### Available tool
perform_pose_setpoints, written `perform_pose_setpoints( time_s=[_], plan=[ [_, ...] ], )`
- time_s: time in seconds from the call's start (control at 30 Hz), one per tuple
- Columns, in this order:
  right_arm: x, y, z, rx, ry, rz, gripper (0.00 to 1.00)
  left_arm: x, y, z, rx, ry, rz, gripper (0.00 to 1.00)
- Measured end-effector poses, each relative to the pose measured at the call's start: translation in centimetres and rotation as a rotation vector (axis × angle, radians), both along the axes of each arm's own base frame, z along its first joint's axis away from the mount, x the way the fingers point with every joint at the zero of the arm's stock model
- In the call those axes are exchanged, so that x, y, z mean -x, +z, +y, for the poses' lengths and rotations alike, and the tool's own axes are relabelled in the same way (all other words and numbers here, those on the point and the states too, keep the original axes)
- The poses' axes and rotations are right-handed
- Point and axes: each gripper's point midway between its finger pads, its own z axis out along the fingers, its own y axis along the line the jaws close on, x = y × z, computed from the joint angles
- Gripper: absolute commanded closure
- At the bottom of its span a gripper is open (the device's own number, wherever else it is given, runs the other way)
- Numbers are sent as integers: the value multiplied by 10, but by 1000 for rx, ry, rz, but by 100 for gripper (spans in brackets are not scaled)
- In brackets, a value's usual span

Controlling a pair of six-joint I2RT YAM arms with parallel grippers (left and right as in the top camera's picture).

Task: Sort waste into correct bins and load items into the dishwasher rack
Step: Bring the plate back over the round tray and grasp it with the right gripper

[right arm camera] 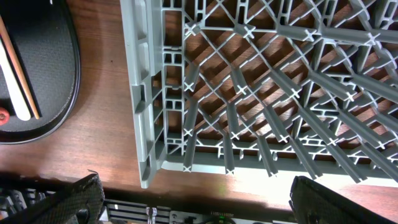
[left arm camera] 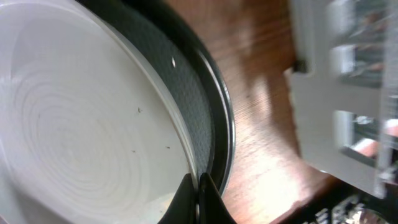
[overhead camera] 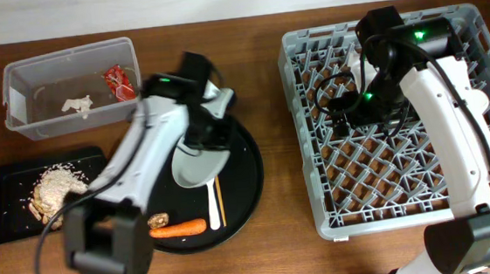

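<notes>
The white plate (overhead camera: 196,164) hangs just above the round black serving tray (overhead camera: 247,182). My left gripper (overhead camera: 207,136) is shut on the plate's rim; in the left wrist view the fingers (left arm camera: 199,190) pinch the plate (left arm camera: 74,124) edge just inside the tray rim (left arm camera: 219,118). The white fork (overhead camera: 212,201) and chopstick (overhead camera: 220,200) lie beside the plate. The carrot (overhead camera: 179,229) and brown lump (overhead camera: 158,221) sit at the tray's front. My right gripper (overhead camera: 348,107) hangs open and empty over the grey rack (overhead camera: 407,185). Bowl and cups are not seen.
The clear tub (overhead camera: 21,80) at the back left holds the red wrapper (overhead camera: 118,81) and white paper scrap (overhead camera: 76,104). The shallow black tray (overhead camera: 6,217) holds rice crumbs (overhead camera: 55,189). The right wrist view shows the rack wall (right arm camera: 146,93) and the serving tray (right arm camera: 50,43).
</notes>
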Motion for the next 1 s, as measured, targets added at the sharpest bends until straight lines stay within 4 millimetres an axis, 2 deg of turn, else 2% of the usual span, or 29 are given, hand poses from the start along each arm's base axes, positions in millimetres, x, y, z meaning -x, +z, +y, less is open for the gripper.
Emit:
perform_pose_setpoints(
  time_s=[0.17,0.3,0.37,0.43,0.53,0.63,0.67,0.73,0.83,0.93,1.0],
  plan=[
    [0,0,0,0,0,0,1,17,-41,-24,-109,-35,77,98],
    [0,0,0,0,0,0,1,25,-51,-32,-143,-51,93,63],
    [0,0,0,0,0,0,1,29,-52,-37,-145,-55,102,50],
    [0,0,0,0,0,0,1,34,-52,-37,-152,-57,116,48],
    [0,0,0,0,0,0,1,40,-47,-24,-178,-38,167,48],
    [0,0,0,0,0,0,1,29,-34,0,-184,31,181,47],
    [0,0,0,0,0,0,1,23,-27,14,-186,69,174,47],
    [0,0,0,-1,0,-1,1,11,-8,48,-187,161,136,43],
    [-5,1,8,-45,2,-19,1,-3,37,112,-185,332,35,41],
    [-14,5,33,-153,29,-59,1,1,77,168,-183,492,-47,38],
    [-18,8,55,-207,73,-85,1,8,90,197,-187,579,-68,36]
  ],
)
